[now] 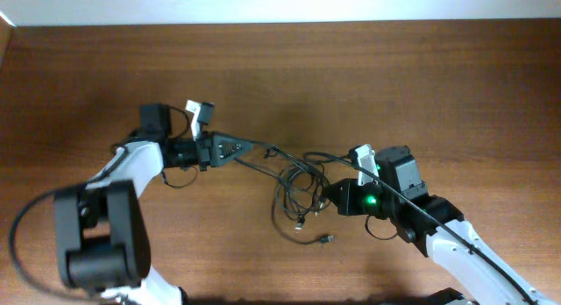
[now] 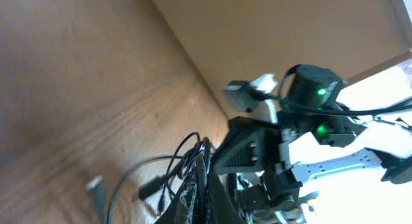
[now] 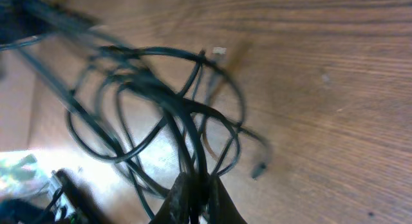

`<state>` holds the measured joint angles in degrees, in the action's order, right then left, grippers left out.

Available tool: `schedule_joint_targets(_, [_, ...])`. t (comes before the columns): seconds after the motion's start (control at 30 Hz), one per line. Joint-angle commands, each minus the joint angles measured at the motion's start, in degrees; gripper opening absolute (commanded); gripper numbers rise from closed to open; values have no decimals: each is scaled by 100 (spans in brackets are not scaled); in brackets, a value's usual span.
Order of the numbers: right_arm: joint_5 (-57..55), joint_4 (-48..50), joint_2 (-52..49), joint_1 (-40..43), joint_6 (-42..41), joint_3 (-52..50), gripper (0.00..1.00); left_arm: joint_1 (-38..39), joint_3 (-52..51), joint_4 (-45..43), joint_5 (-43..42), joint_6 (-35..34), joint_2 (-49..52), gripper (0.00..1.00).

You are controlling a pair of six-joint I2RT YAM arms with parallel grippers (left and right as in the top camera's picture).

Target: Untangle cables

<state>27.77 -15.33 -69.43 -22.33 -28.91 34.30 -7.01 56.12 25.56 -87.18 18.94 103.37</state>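
Though both wrist views are blurry and tight, the shot from above sorts it out: the cables (image 1: 296, 187) hang in a loose knot of loops above the wooden table (image 1: 438, 77), right between the two arms. The left gripper (image 1: 251, 148) reaches in from the left, jaws pinched down on a strand that runs taut from its tip into the tangle. On its own camera the fingers show only at the bottom edge, dark and out of focus, with strands bunched between them. Exactly which cord it has, I cannot tell.

The right gripper (image 1: 326, 198) sits at the tangle's right edge. Its wrist camera shows the fingers (image 3: 225, 208) clamped together on a bundle of several strands, partly cut off by the lower edge. Loops fan out ahead of those jaws, overlapping so thickly that one cord cannot be told from the other. One plug (image 1: 326, 240) dangles in the air just below the knot, near the right gripper. Another cable end (image 1: 300, 224) lies inside the loops.
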Motion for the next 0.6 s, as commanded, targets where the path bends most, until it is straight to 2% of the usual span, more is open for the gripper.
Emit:
schedule_joint_targets(0.0, [-1069,-229,-345,61,-227,-61,4,-682,289,-63,-131,-151,-1187,0])
schedule_joint_targets(0.07, [-1379,-245,-682,61,-577,-59,5,-813,289,-63,-87,-262,-1928,0])
schedule_joint_targets(0.17, [-1453,-245,-1008,61,-925,-59,14,-817,289,-57,431,-319,-2791,0])
schedule_joint_targets(0.23, [-1447,-247,-1187,59,-935,-59,27,-817,286,-35,1545,-885,-3499,0])
schedule_joint_targets(0.27, [-1425,-245,-1196,59,-944,-59,31,-815,286,-7,1801,-1062,-3755,0])
schedule_joint_targets(0.33, [-1126,-138,-1193,61,-955,-59,39,-804,286,92,1794,-1075,-3993,0])
schedule_joint_targets(0.43, [238,562,-1193,59,-949,-59,43,-623,286,538,1779,-1069,-4068,0])
schedule_joint_targets(0.53, [2732,2389,-1193,52,-984,-59,56,-328,286,601,1777,-844,-4050,0])
schedule_joint_targets(0.57, [3132,3005,-1193,9,-1196,-59,58,-142,286,605,1779,-651,-4050,0])
